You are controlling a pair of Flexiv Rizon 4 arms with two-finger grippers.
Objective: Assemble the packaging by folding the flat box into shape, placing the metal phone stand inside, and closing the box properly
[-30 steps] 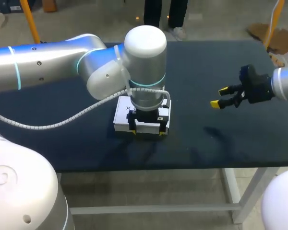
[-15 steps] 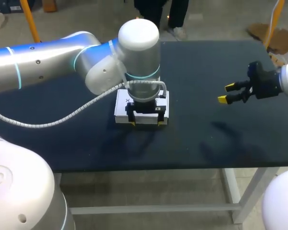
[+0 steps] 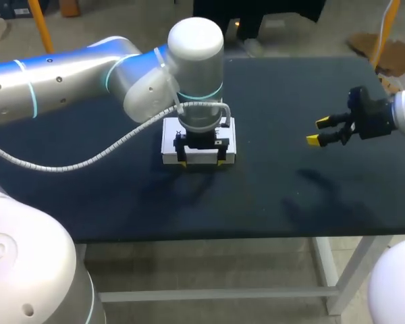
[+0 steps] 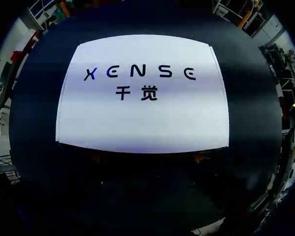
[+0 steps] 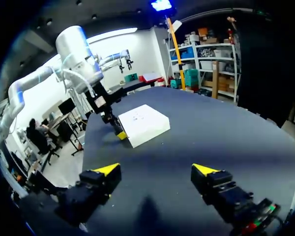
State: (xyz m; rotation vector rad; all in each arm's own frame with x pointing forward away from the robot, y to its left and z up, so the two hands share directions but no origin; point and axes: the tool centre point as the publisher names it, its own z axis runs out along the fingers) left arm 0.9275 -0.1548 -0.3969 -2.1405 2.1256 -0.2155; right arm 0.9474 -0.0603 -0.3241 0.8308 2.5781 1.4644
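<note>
The white box [image 3: 169, 144] lies shut and flat-topped on the middle of the black table [image 3: 290, 196]; no phone stand shows in any view. My left gripper [image 3: 200, 163] points straight down at the box's near edge, open, its yellow tips standing apart against the front side. In the left wrist view the printed lid of the box [image 4: 142, 98] lies just ahead of the left gripper [image 4: 147, 159]. My right gripper [image 3: 322, 131] hovers open above the table's right part, with nothing between its fingers. From the right wrist view the box [image 5: 145, 124] lies well ahead of the right gripper [image 5: 156, 170].
My left arm [image 3: 81, 74] crosses over the table's left half to the middle. In the right wrist view, the left arm [image 5: 81, 56] stands at the box's left end. Bare black tabletop lies between the box and the right gripper.
The left gripper has moved away from the table's front edge, and the box has slid that way with it. The right gripper drew back to the right, then kept still.
</note>
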